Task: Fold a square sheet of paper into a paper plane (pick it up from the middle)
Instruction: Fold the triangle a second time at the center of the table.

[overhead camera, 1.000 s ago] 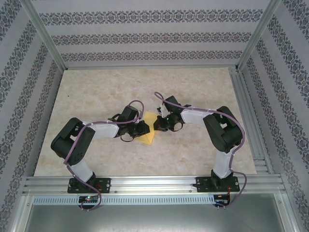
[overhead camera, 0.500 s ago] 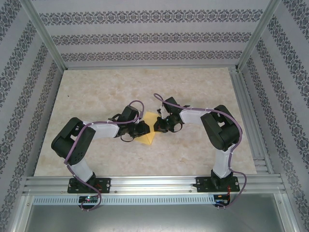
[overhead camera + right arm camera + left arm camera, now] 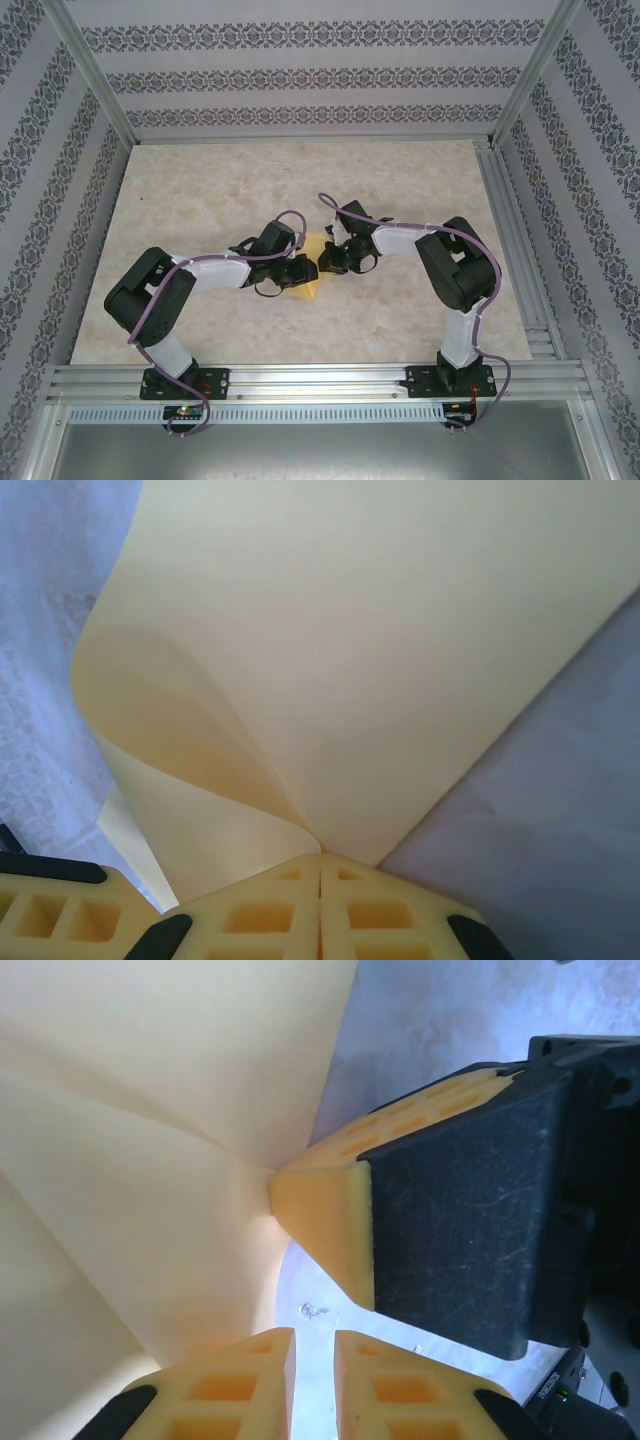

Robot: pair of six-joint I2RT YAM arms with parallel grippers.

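Square sheet of paper [image 3: 350,630] curls smoothly from clamped right claw [image 3: 320,860]; left claw [image 3: 313,1338] barely apart.

left arm [image 3: 165,300] and right arm [image 3: 460,270] are the same build: chunky black joint housings, white shells on the links between, and a purple cable [image 3: 290,215] looping along each down to black base plates [image 3: 185,382] bolted on the aluminium rail [image 3: 320,372]. fingers [image 3: 240,1380] are yellow-orange blocks with square pockets and black trim, one faced with a scuffed black pad [image 3: 460,1210]
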